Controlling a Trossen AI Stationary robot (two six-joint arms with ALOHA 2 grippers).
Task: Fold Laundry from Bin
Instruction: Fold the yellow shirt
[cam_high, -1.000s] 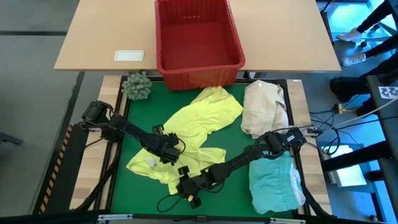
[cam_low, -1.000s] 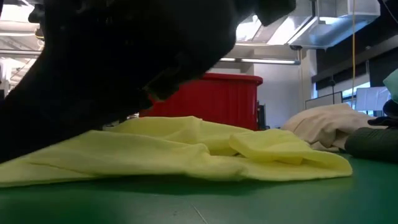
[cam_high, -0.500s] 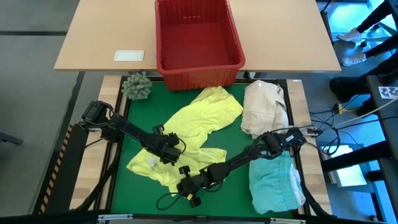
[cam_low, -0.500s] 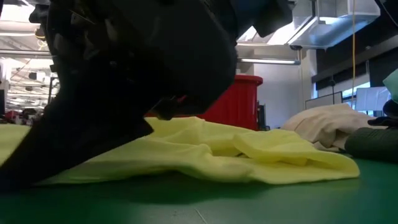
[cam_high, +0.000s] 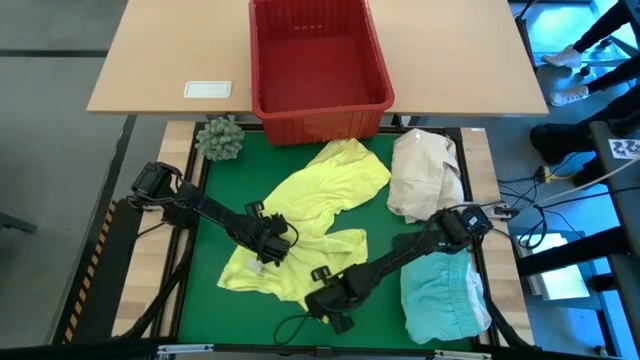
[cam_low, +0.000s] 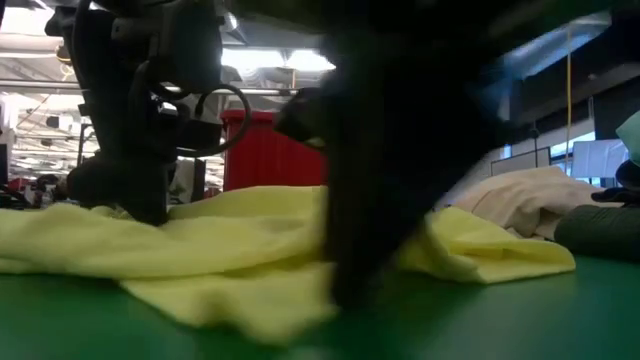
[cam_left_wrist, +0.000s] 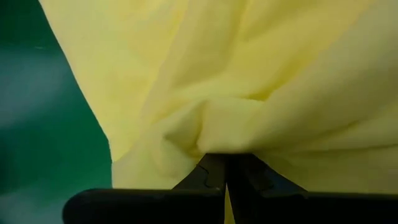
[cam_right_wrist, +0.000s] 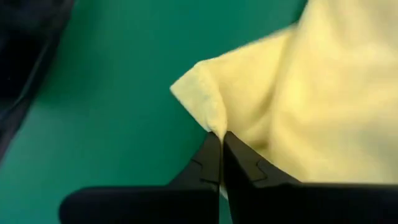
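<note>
The yellow garment (cam_high: 310, 225) lies crumpled on the green mat of the worktop (cam_high: 210, 230), stretching from just in front of the red bin (cam_high: 318, 62) down toward the near edge. Both grippers grasp it.

The left gripper (cam_high: 272, 250) sits on the garment's middle-left part, clenched on a fold of the cloth; in the left wrist view the two dark fingers (cam_left_wrist: 211, 174) meet with a pinch of yellow fabric (cam_left_wrist: 236, 81) bunched right at their tips. In the low view this gripper (cam_low: 140, 195) stands on the cloth at the left.

The right gripper (cam_high: 322, 295) is at the garment's near edge, lower and to the right of the left one. Its fingers (cam_right_wrist: 214, 162) are pressed together on a corner of the yellow cloth (cam_right_wrist: 205, 99), with bare green mat beside it. In the low view the right arm (cam_low: 390, 150) fills the centre as a dark blur in front of the garment (cam_low: 230, 250).

The bin stands upright at the far edge of the mat, resting on the wooden worktop beyond it; no cloth shows inside. A cream-white bundle (cam_high: 422, 170) lies at the right of the mat, and a light turquoise garment (cam_high: 440, 290) lies nearer, under the right arm. A green spiky ball (cam_high: 220, 138) sits at the mat's far-left corner.
</note>
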